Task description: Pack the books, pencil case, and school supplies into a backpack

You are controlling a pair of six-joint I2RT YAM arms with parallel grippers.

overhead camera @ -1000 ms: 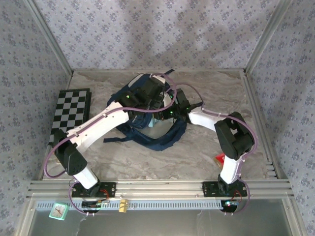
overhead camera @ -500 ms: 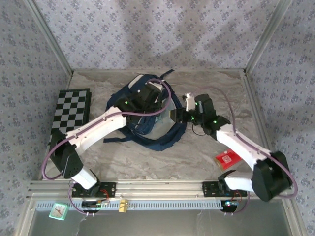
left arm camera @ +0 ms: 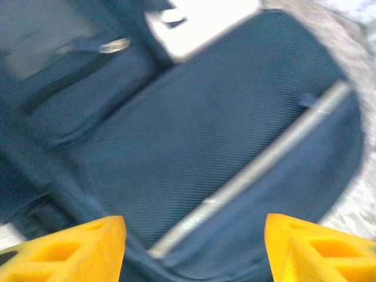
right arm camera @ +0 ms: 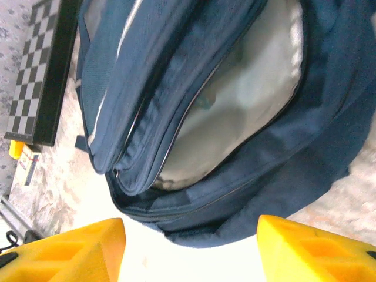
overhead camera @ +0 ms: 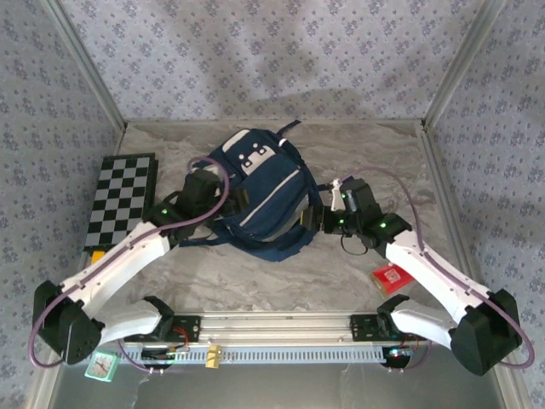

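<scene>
The navy backpack (overhead camera: pixel 260 192) lies mid-table with its white and grey front patches facing up. My left gripper (overhead camera: pixel 223 203) hovers at its left side, open. In the left wrist view its yellow fingers (left arm camera: pixel 70 249) stand wide apart over the backpack (left arm camera: pixel 200 117) fabric and white piping, holding nothing. My right gripper (overhead camera: pixel 313 220) is open at the bag's near right. It faces the backpack's (right arm camera: pixel 282 153) unzipped mouth, where grey lining and a teal sliver of the pencil case (right arm camera: pixel 205 103) show. The red packet of school supplies (overhead camera: pixel 392 277) lies on the table right of centre. The books are hidden.
A black-and-white checkered board (overhead camera: pixel 119 200) lies at the left wall, with a small yellow bit (overhead camera: pixel 98 254) at its near end. Dark straps (overhead camera: pixel 285 243) trail from the backpack to the left and to the back. Bare marble table (overhead camera: pixel 281 281) stretches in front of the bag.
Both arms have drawn back from the backpack's opening and both grippers have opened. The bag's front has dropped down flat, with the patches now showing.
</scene>
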